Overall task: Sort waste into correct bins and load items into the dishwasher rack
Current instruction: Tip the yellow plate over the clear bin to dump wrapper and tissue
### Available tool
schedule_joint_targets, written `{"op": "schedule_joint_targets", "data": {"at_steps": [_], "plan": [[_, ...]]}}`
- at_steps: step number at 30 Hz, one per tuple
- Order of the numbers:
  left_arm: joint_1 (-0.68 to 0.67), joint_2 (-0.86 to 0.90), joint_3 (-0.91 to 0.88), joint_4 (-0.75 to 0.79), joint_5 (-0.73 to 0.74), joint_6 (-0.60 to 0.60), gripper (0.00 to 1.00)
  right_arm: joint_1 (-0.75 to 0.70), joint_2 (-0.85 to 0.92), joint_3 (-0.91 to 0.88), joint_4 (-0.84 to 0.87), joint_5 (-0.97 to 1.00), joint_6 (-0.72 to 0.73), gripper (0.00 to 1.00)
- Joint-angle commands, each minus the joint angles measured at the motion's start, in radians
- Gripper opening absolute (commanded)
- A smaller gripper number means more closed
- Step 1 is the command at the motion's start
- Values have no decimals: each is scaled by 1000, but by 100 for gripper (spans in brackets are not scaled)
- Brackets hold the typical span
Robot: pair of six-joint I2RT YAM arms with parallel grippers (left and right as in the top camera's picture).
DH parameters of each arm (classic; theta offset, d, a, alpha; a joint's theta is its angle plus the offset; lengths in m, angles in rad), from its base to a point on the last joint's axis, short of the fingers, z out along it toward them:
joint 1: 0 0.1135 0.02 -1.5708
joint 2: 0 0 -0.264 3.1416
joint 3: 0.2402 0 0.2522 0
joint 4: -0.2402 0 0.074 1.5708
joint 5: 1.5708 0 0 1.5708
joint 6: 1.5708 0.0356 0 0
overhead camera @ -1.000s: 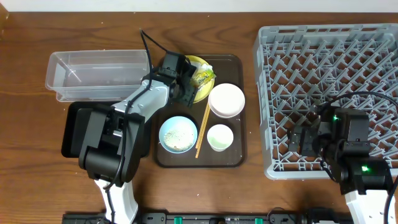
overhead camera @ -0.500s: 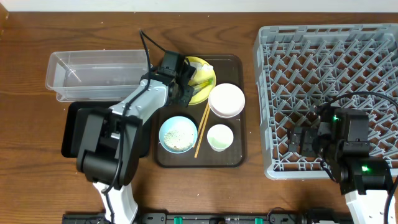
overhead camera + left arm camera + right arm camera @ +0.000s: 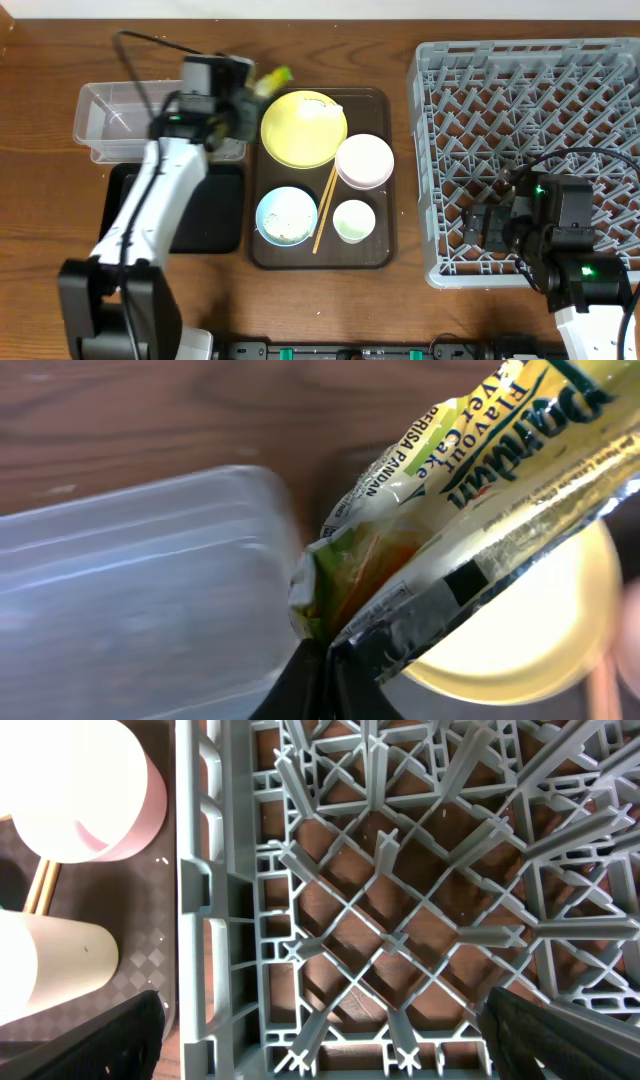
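While clamped on the wrapper [image 3: 430,490] — left gripper [image 3: 330,650] beside the clear tub [image 3: 110,125].

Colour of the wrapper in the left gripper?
Yellow-green wrapper with orange patch; left wrist view best.

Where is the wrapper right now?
Overhead, on the left side near the table's far edge: the wrapper is pinched in the left fingers, between the tub's right end and the plate's upper-left rim.
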Motion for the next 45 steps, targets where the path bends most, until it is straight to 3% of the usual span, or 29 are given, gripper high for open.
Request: {"op": "schedule_joint_targets", "data": {"at_steps": [1,6,8,10,11,15,21,27,32,42,45], "plan": [[66,-9,5,4,-23,-9,11,-11,-2,24,0,-8,-4,99],[143,27,4,3,-23,-9,11,-11,-2,24,-1,-8,-4,99],[164,43,4,4,-23,-9,17,-11,-2,24,-1,-8,-4,99],[174,50,4,4,-23,-9,40,-11,-2,24,-1,-8,-4,99],[175,50,4,5,-22,-9,44,-11,-2,24,-1,-8,-4,99],[169,48,5,11,-5,-10,44,-11,-2,24,0,-8,-4,99],[102,46,5,15,182,-9,46,-11,-2,24,0,-8,-4,99],[-45,46,5,68,177,61,73,-11,-2,24,0,-8,-4,99],[-126,57,47,90,177,76,75,-11,-2,24,0,-8,-4,99],[-143,211,249,79,170,21,76,-11,-2,24,0,-8,-4,99],[-151,267,249,99,170,22,82,-11,-2,24,0,-8,-4,99]]}}
